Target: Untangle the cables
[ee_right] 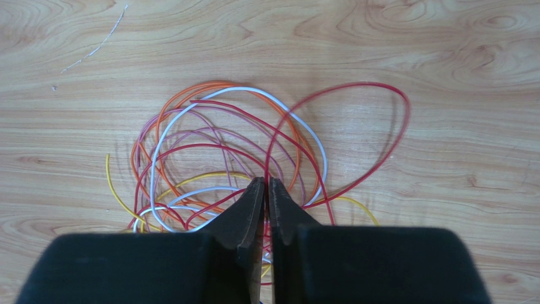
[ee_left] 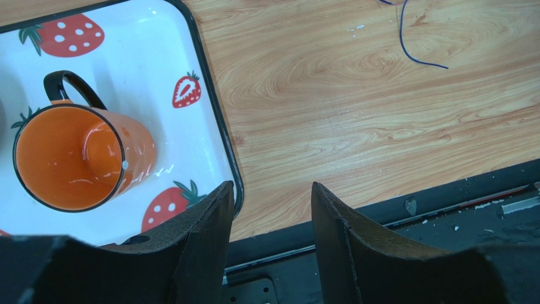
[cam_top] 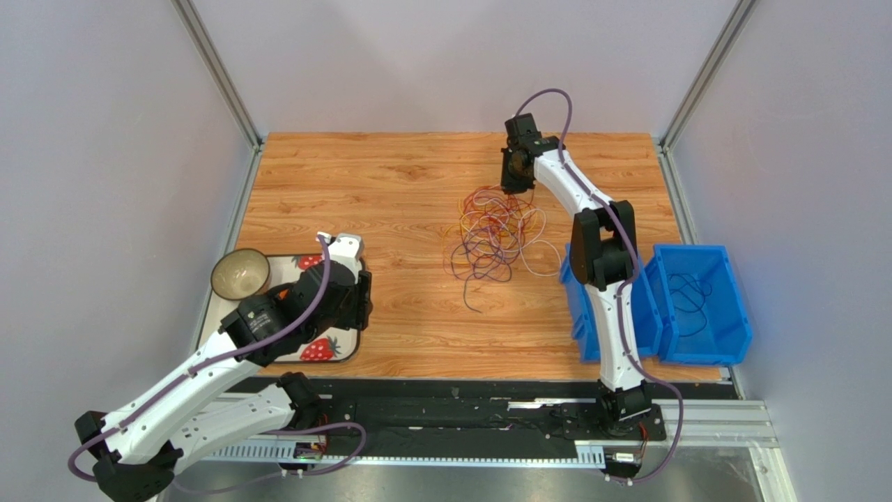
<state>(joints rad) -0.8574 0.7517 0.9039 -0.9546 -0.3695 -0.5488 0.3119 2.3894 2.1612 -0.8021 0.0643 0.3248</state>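
Patience is what this step asks of us. The cables (cam_top: 492,230) lie in one loose knot of orange, red, purple, white and yellow loops near the middle of the table (cam_top: 366,178), with the right gripper (ee_right: 266,180) at the far edge of the heap. Its fingers are pressed almost together, and a red cable (ee_right: 364,83) runs straight into the slit between the tips, so we judge it pinched there. The rest of that wire arcs out to one side in a wide loop. The left gripper (ee_left: 272,190) hangs with its fingers apart and nothing between them, over the corner of a strawberry-printed tray (ee_left: 218,120) that holds an orange mug (ee_left: 70,158), well apart from the knot.

To do this well, we think the pull should be slow and low, away from the heap along the line the free loop already takes. That way the wire can slide out instead of dragging the orange and white loops that cross it. If the whole knot starts to travel, we should stop and have the idle arm pin the pile down. The wire is hair-thin, so we expect it could slip from the tips under a sharp tug.

We find small white writing on the black part of the left arm; the strawberries are the only other print.
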